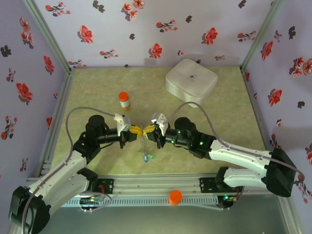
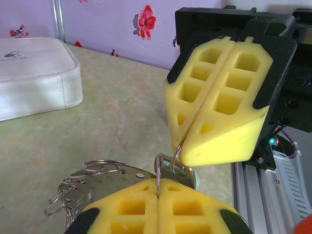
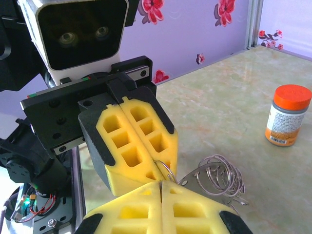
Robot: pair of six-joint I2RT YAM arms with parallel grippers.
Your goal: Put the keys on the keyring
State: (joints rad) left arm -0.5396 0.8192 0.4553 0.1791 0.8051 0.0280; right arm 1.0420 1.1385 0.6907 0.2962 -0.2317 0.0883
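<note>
Bright, even light, soft faint shadows, mild blur in the wrist views' near foregrounds.

Top camera high above the table, looking down, wrist cameras close-up (facing each other), sharing mid-table.

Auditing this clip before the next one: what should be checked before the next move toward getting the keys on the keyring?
1. Left fingers shut on the keyring: ok.
2. Right fingers shut on the keyring: ok.
3. Keyring coil pried open for a key: cannot tell.
4. Keys dangling free of the table: cannot tell.
5. Orange-capped bottle upright, apart from the fingers: ok.
</note>
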